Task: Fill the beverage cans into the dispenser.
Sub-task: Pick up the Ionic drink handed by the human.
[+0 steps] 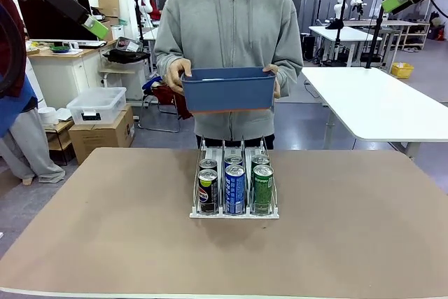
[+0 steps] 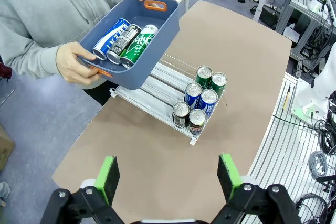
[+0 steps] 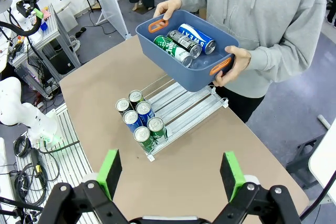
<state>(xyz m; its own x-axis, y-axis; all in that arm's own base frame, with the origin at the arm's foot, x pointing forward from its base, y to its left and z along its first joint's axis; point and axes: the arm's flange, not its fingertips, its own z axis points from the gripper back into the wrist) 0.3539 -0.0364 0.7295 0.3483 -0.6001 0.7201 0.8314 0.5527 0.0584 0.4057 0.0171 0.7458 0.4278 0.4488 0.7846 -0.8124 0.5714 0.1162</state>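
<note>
The dispenser stands mid-table with two beverage cans in each lane: black, blue and green at the front. The far part of its rails is bare. A person holds a blue tub over that far end. In the tub lie a blue can, a black one and a green one. My left gripper and right gripper hang high above the table, both open and holding nothing.
The brown table has free room left, right and in front of the rack. The person's hands grip the tub's handles. White tables, boxes and a clear bin stand beyond the far edge.
</note>
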